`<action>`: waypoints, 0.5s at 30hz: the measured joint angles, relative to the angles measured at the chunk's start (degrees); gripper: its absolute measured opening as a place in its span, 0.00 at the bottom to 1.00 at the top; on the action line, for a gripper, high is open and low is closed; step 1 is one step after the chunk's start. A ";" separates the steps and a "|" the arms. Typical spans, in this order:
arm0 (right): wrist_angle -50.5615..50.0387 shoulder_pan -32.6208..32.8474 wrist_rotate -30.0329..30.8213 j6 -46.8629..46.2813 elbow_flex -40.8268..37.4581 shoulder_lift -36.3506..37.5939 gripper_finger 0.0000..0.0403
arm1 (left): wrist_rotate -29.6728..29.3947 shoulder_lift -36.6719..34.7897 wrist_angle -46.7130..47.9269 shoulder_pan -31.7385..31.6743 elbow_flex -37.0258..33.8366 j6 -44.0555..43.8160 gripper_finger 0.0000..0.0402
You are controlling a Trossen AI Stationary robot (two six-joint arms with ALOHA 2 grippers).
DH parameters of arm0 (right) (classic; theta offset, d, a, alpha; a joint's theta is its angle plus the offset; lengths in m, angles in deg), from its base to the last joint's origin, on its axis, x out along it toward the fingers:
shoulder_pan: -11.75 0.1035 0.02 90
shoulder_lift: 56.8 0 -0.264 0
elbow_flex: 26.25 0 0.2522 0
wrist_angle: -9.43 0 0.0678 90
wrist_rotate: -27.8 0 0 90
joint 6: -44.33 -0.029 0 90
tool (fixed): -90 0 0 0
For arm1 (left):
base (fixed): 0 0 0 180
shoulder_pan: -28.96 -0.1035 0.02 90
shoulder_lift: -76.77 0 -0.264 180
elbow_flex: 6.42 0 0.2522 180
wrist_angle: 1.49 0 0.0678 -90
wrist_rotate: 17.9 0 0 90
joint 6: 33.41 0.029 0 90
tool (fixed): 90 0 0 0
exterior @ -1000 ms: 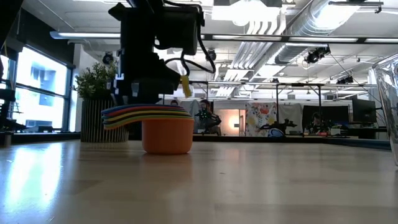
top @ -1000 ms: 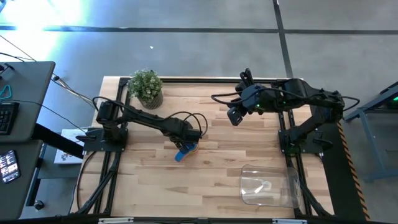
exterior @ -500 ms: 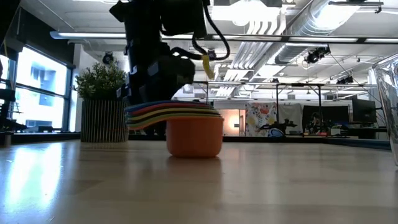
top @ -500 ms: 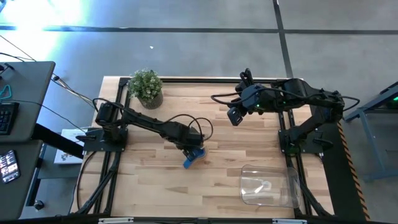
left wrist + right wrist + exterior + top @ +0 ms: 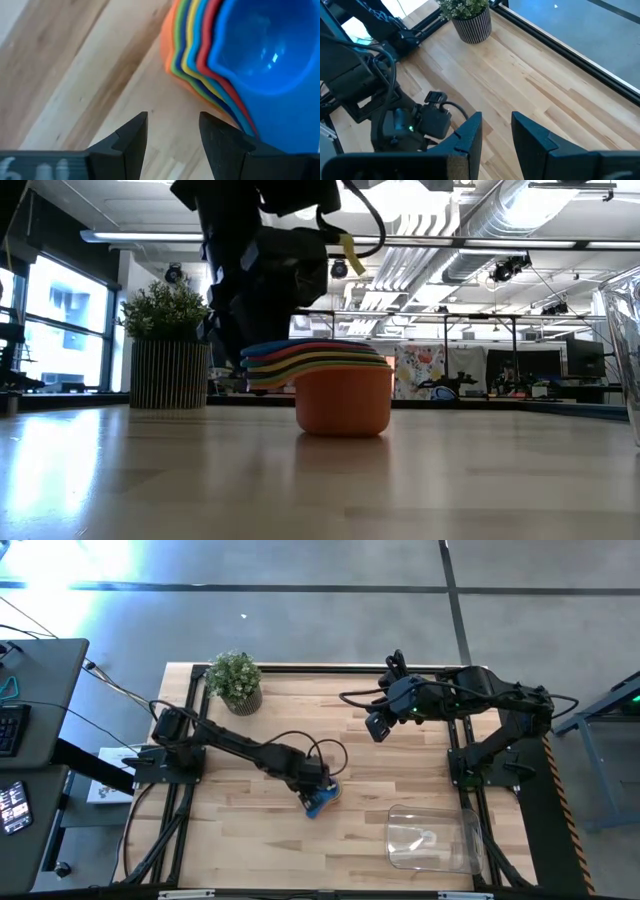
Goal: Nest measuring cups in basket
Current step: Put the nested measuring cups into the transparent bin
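The measuring cups (image 5: 322, 800) are nested in one stack, blue innermost and orange outermost. The orange cup's base (image 5: 343, 425) stands on the table, and the handles fan out toward my left gripper. My left gripper (image 5: 172, 130) is open and low beside the stack (image 5: 240, 55), with bare wood between its fingers. It shows in the high view (image 5: 313, 783) near the table's middle. My right gripper (image 5: 496, 131) is open and waits in the air over the far right part of the table (image 5: 376, 728). The clear basket (image 5: 430, 838) stands at the near right corner. My left gripper meets the stack with the outer side of one finger (image 5: 227, 145), against the blue cup's handle end (image 5: 280, 135) and the coloured rims beside it. The fingers point down from above. Nothing is between them. The stack stands upright on the table.
A potted plant (image 5: 236, 680) stands at the far left corner, also in the low view (image 5: 165, 345). The basket's wall (image 5: 625, 330) shows at the right edge of the low view. Bare wood lies between the stack and the basket.
My left gripper has moved toward the table's right and near edges, toward the basket. The stack of cups has slid along the table with it, staying upright and nested.
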 joint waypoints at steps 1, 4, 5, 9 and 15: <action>0.00 0.00 0.00 -0.07 0.00 0.00 0.24 | 0.02 0.00 0.00 0.28 0.00 0.14 0.42; 0.00 0.00 0.02 -1.21 0.00 0.00 0.24 | 0.20 0.00 0.00 1.08 0.00 0.85 0.42; 0.00 0.00 0.02 -1.35 0.00 0.00 0.24 | 0.22 0.00 -0.02 1.36 0.00 1.07 0.42; 0.01 0.00 0.02 -1.89 0.00 0.00 0.24 | 0.35 0.00 -0.26 2.67 0.00 2.53 0.42; 0.02 0.00 0.30 -3.07 0.00 -0.01 0.24 | 0.35 0.00 -2.17 4.49 0.00 5.54 0.42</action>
